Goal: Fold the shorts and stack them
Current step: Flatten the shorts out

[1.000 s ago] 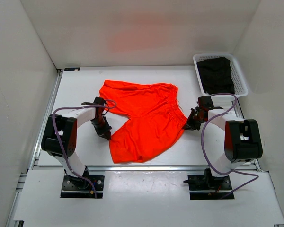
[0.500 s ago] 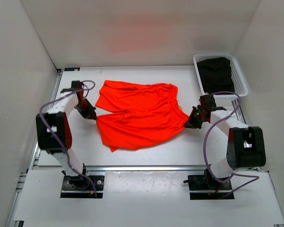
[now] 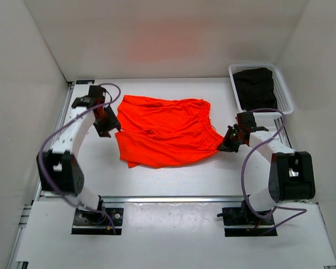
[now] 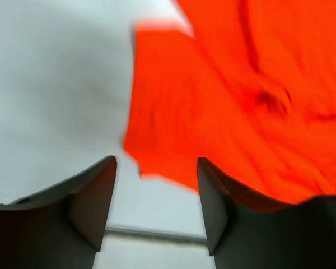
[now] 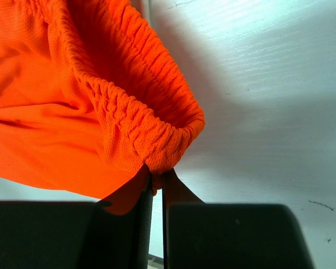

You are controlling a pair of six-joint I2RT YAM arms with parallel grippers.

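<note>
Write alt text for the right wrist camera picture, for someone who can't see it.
The right gripper is pinched shut on the corner of the gathered elastic waistband of bright orange shorts. The fabric spreads away toward the upper left of the picture. A bare white table fills the right side.

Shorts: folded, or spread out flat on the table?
Folded once, loosely: the shorts lie with one leg partly over the other, edges not matched. The right tool pinches the waistband.
</note>
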